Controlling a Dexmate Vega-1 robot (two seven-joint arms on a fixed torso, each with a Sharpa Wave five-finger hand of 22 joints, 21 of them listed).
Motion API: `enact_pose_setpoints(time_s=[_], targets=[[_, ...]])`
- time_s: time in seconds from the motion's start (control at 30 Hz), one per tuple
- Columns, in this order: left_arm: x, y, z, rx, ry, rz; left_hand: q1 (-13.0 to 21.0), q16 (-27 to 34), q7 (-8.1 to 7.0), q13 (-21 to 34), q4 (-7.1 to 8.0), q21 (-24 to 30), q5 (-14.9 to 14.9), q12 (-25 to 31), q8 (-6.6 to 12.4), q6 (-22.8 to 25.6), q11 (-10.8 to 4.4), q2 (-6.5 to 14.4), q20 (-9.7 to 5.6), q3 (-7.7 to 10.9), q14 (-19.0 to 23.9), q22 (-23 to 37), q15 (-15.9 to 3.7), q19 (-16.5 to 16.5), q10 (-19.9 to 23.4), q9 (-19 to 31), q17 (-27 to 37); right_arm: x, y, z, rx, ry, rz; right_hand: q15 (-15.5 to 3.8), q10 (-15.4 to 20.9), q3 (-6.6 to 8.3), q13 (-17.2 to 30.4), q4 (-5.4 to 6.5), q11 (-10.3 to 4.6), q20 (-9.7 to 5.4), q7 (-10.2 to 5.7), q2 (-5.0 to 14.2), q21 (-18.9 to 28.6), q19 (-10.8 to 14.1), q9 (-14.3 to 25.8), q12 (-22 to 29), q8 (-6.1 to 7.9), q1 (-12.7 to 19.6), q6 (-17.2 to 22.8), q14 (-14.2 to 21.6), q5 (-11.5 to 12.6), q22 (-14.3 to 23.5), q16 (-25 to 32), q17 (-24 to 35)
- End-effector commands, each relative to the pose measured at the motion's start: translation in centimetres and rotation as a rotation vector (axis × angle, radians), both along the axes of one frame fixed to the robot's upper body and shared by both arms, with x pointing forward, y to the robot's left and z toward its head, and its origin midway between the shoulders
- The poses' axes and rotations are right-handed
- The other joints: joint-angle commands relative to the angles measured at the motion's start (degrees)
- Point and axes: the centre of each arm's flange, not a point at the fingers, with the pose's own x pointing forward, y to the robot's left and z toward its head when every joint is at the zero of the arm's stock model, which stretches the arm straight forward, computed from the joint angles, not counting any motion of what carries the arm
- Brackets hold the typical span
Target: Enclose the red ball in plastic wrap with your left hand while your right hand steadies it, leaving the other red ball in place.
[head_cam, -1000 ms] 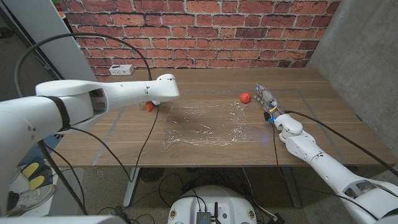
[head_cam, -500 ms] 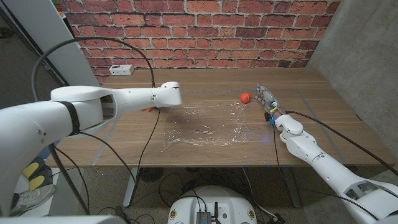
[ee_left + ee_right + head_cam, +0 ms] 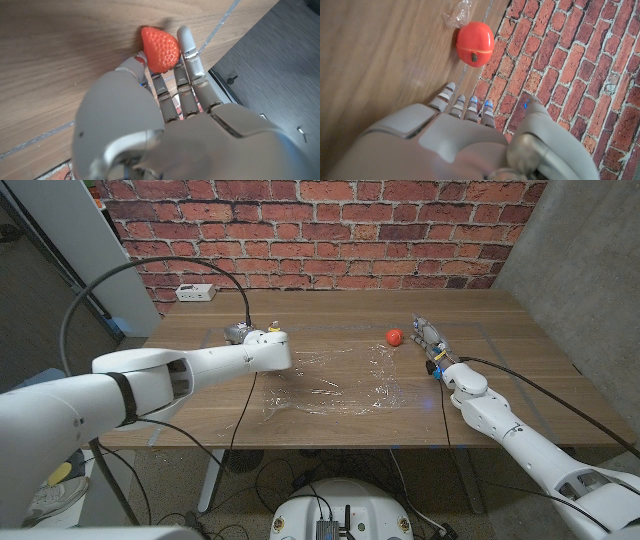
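Reaching with my left hand point(image 3: 165, 115), fingers closing around a red strawberry-shaped ball point(image 3: 160, 48), I am grasping it on the wooden bench point(image 3: 330, 405). Right hand point(image 3: 432, 345), holding nothing, waits near the round red ball point(image 3: 394, 336) beside the clear plastic wrap point(image 3: 330, 385).

Left arm point(image 3: 200, 365) crosses plastic wrap point(image 3: 335, 380) left edge; open table point(image 3: 480, 310) around red ball point(image 3: 395, 336).

Both arms are glossy white shells with black joint bands and black cables trailing (one loops high over the left arm point(image 3: 150, 370)). The hands are grey, the right hand point(image 3: 455, 135) with blue-lit fingertips.
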Motion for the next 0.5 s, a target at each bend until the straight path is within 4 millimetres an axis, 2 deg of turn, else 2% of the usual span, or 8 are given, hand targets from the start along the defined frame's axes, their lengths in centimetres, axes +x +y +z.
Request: enact_pose_setpoints(time_s=[0.03, 0.23, 0.3, 0.37, 0.5], targets=[[-0.4, 1.2, -1.6, 0.012, -0.143, -0.018, 5.4, 0.8, 9.19, 0.9, 0.30, 0.8, 0.4, 1.3, 0.24, 18.7, 0.20, 3.7, -5.47, -0.03, 11.0, 0.1, -16.76, 0.6, 1.4, 6.7, 5.8, 0.3, -0.1, 0.4, -0.021, 0.000, -0.008, -0.02, 0.6, 0.24, 0.1, -0.31, -0.13, -0.24, -0.21, -0.11, 0.6, 0.5, 0.2, 0.2, 0.23, -0.1, 0.3, 0.4, 0.0, 0.3, 0.2, 0.1], [-2.0, 0.9, 0.0, 0.029, -0.252, -0.048, 5.8, 0.4, 9.50, 1.8, 0.33, 1.3, 0.5, 2.2, 0.36, 19.3, 0.33, 3.5, -5.46, 0.08, 11.7, 0.0, -16.68, 0.7, 2.1, 7.1, 6.3, 0.1, 0.0, 0.6, -0.019, -0.014, -0.009, -0.05, 0.6, 0.28, 0.1, -0.30, -0.13, -0.29, -0.19, -0.06, 0.6, 0.5, 0.2, 0.1, 0.24, -0.1, 0.4, 0.4, -0.1, 0.3, 0.2, 0.1], [-2.8, 0.6, 0.8, 0.037, -0.298, -0.065, 5.8, 0.3, 9.44, 2.0, 0.38, 1.4, 0.6, 2.4, 0.36, 19.4, -0.07, 3.5, -5.45, 0.09, 11.9, 0.0, -16.64, 0.7, 2.1, 7.2, 6.4, 0.0, 0.0, 0.7, -0.019, -0.023, -0.009, -0.02, 0.6, 0.26, 0.1, -0.28, -0.12, -0.24, -0.19, -0.09, 0.5, 0.5, 0.2, 0.1, 0.25, -0.2, 0.4, 0.4, -0.1, 0.3, 0.1, 0.1], [-3.6, 0.3, 1.5, 0.042, -0.342, -0.099, 5.9, 0.2, 9.39, 2.2, 0.37, 1.5, 0.6, 2.5, 0.28, 19.4, 0.36, 3.4, -5.46, 0.10, 12.0, -0.1, -16.59, 0.7, 2.0, 7.2, 6.6, -0.2, 0.1, 0.9, -0.021, -0.032, -0.008, -0.05, 0.7, 0.27, 0.1, -0.29, -0.20, -0.28, -0.18, -0.10, 0.5, 0.5, 0.2, 0.1, 0.25, -0.2, 0.4, 0.5, -0.1, 0.3, 0.1, 0.1], [-5.3, -0.5, 2.9, 0.059, -0.421, -0.204, 6.0, 0.0, 9.57, 2.5, 0.41, 1.6, 0.6, 2.6, 0.20, 19.4, 0.30, 3.4, -5.47, 0.11, 12.0, -0.1, -16.46, 0.7, 1.9, 7.3, 6.8, -0.5, 0.3, 1.1, -0.027, -0.043, -0.006, 0.01, 0.7, 0.27, 0.1, -0.30, -0.18, -0.31, -0.21, -0.12, 0.5, 0.5, 0.2, 0.1, 0.23, -0.2, 0.4, 0.4, -0.1, 0.3, 0.1, 0.2]])
